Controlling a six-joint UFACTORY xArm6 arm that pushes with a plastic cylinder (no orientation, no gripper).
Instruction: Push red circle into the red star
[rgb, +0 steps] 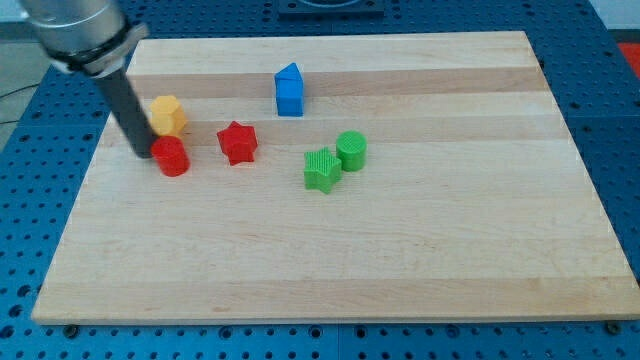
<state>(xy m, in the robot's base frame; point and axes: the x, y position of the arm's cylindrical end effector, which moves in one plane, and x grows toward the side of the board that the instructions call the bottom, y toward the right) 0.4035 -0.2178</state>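
The red circle (172, 157) sits on the wooden board (330, 250) at the view's left. The red star (238, 142) lies to its right, a small gap apart. My tip (142, 153) is at the red circle's left side, touching or almost touching it. The dark rod rises from there toward the view's top left.
A yellow hexagon block (168, 116) stands just above the red circle, close to the rod. A blue block with a peaked top (289, 90) is near the top middle. A green star (321, 169) and a green circle (351, 150) sit together at centre.
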